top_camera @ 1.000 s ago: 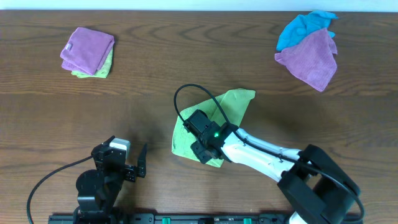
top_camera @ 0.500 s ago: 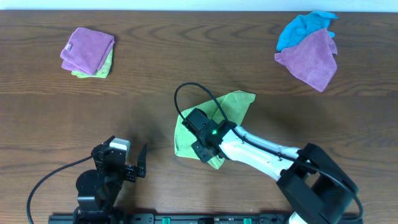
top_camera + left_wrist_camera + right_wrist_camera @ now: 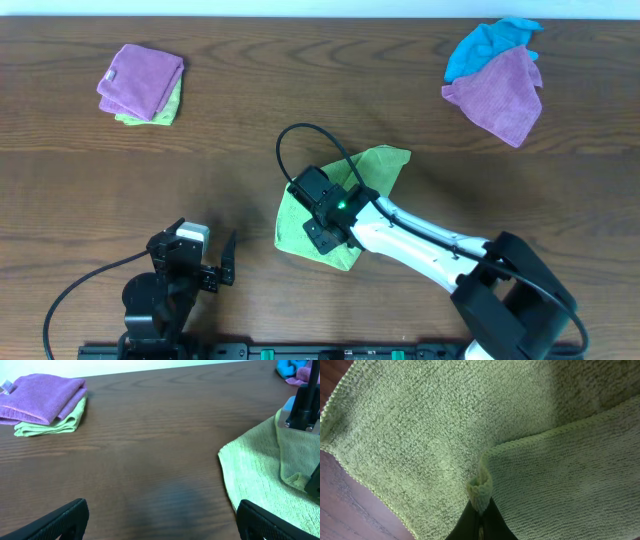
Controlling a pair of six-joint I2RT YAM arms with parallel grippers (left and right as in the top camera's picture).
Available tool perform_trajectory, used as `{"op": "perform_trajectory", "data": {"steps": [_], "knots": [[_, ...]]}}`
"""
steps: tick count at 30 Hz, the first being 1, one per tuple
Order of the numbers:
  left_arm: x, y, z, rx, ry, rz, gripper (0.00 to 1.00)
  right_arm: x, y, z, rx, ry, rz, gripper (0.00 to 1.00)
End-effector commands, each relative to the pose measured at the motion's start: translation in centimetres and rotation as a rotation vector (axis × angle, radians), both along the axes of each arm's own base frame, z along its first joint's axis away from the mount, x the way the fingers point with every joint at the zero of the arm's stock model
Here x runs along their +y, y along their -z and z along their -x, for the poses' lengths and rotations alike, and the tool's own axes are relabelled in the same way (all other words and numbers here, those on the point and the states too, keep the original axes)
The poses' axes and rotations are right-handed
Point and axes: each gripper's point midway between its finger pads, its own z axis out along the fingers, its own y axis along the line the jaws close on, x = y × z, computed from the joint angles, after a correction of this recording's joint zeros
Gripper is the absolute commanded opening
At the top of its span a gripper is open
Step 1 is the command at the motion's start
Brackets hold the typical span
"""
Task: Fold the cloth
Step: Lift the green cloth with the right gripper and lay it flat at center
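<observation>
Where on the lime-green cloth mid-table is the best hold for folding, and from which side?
The upper layer's loose corner of the cloth, approached from above: it puckers up off the layer beneath, so one layer pinches cleanly. The right gripper is shut on it.

A dark wood-grain table meets a pale strip at its far edge.

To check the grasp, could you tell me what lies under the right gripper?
The cloth, its folded edge pinched by the right gripper; the table beneath is covered.
</observation>
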Motion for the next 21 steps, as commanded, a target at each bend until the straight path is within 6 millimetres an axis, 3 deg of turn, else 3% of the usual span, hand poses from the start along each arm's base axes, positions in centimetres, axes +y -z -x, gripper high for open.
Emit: {"op": "perform_trajectory", "data": {"steps": [1, 4, 11, 16, 21], "knots": [[-0.1, 0.9, 0.1, 0.021, 0.004, 0.0, 0.95, 1.0, -2.6, -1.5, -0.068, 0.019, -0.048, 0.01], [-0.1, 0.9, 0.1, 0.02, 0.004, 0.0, 0.95, 1.8, -5.4, -3.7, -0.131, 0.049, -0.108, 0.01], [-0.1, 0.9, 0.1, 0.021, 0.004, 0.0, 0.95, 5.2, -14.6, -10.0, -0.316, 0.097, -0.337, 0.01], [-0.1, 0.9, 0.1, 0.02, 0.004, 0.0, 0.96, 8.7, -21.1, -13.1, -0.488, 0.079, -0.551, 0.01], [-0.1, 0.9, 0.1, 0.02, 0.004, 0.0, 0.95, 10.6, -25.6, -15.9, -0.659, 0.082, -0.721, 0.01]]}}
